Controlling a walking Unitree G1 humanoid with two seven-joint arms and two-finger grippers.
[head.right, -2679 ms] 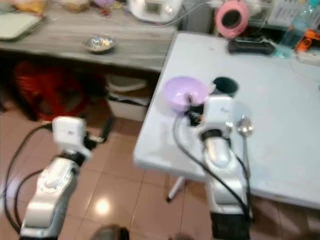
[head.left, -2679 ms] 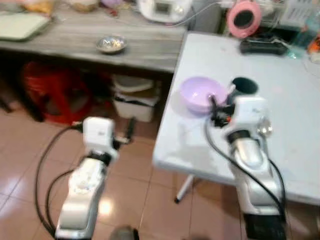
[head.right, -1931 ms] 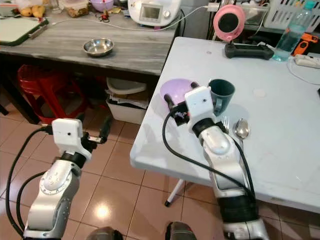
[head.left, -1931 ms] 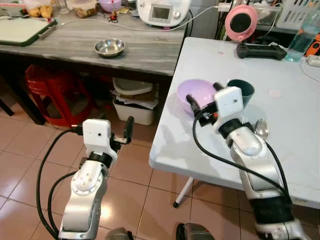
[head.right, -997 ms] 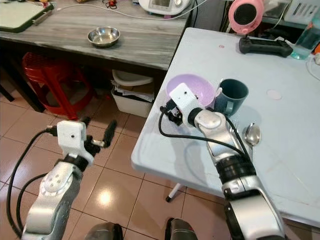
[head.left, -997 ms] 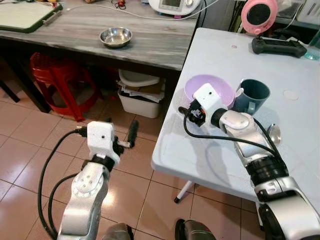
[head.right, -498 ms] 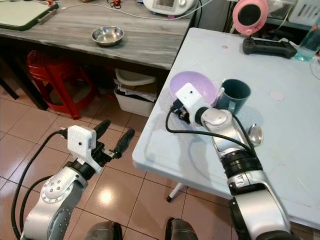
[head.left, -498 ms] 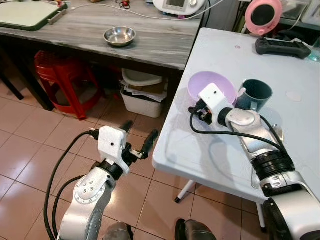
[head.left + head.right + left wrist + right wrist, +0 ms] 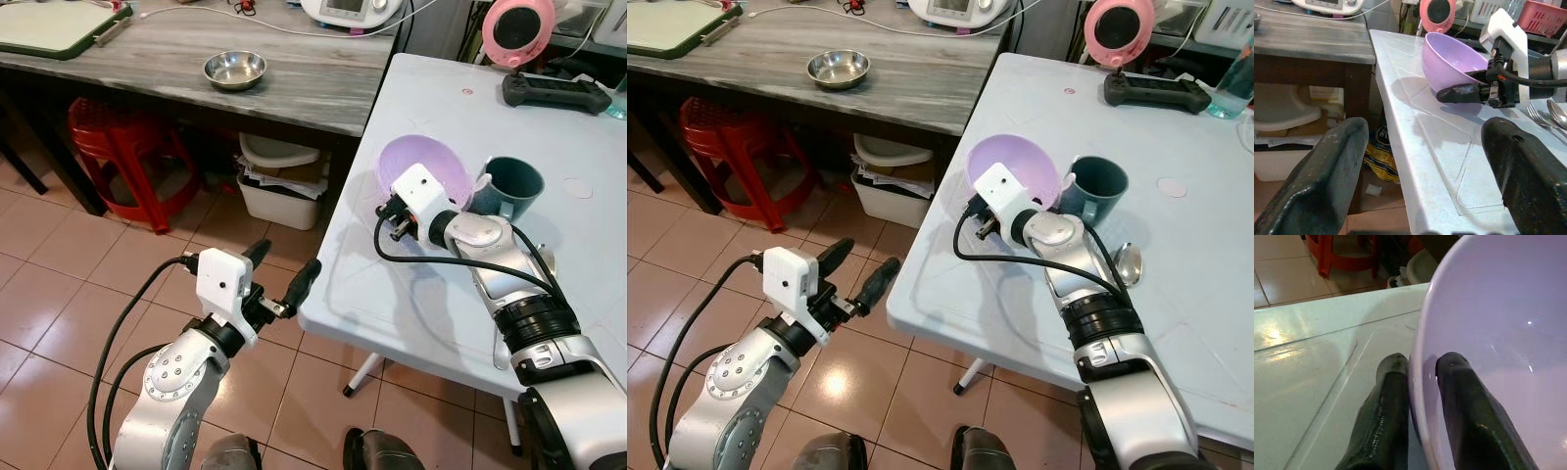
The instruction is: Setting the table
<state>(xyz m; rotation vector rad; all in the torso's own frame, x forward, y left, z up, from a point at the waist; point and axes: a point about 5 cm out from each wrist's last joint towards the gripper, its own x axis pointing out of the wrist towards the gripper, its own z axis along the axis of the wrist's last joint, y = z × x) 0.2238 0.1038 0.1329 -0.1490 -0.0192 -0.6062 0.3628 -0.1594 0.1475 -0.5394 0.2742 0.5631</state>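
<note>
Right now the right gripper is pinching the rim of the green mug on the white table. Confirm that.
Not quite. The right gripper is pinching the rim of the purple bowl, not the green mug, which stands untouched beside it on the white table. The right wrist view shows one finger on each side of the bowl's rim.

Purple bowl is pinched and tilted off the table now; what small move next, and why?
Probably carry the purple bowl a little toward the bare near part of the white table and level it before lowering. The right hand pinches its rim, one finger inside, one outside, and the teal mug stands close beside it, so stay clear.
</note>
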